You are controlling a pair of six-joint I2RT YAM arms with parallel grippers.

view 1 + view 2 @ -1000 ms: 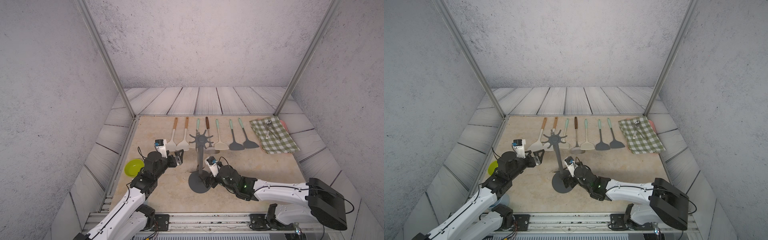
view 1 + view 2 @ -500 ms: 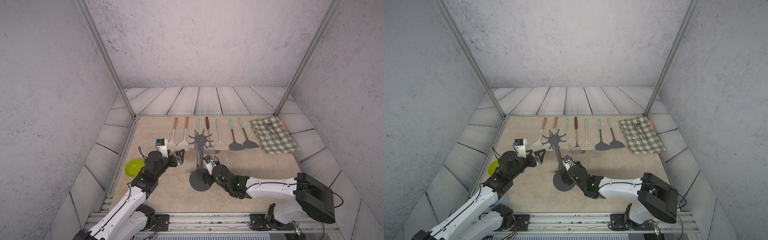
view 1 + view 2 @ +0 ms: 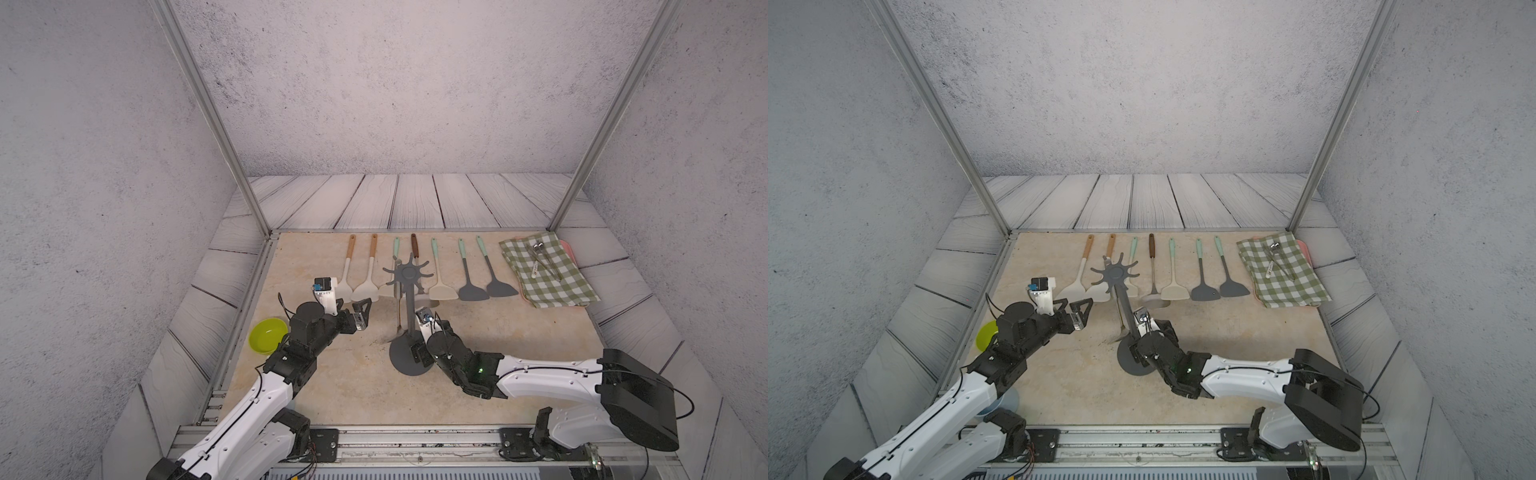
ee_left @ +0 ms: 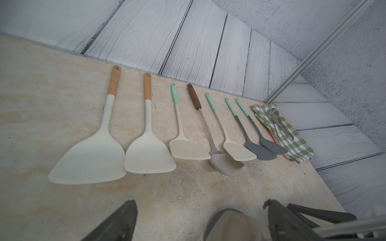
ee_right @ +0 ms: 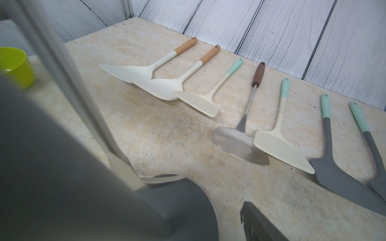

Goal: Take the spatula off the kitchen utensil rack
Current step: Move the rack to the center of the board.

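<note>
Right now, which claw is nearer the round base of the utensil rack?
The right. The right claw sits over the base at the foot of the pole. The left claw is open and clear of it, off toward the green bowl.

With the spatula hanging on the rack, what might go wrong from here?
1. A sideways pull on the hanging spatula could tip the thin-poled rack unless the right gripper at its base braces it.
2. The open left gripper might snag a hook prong or bump the cream spatulas lying beyond it.
</note>
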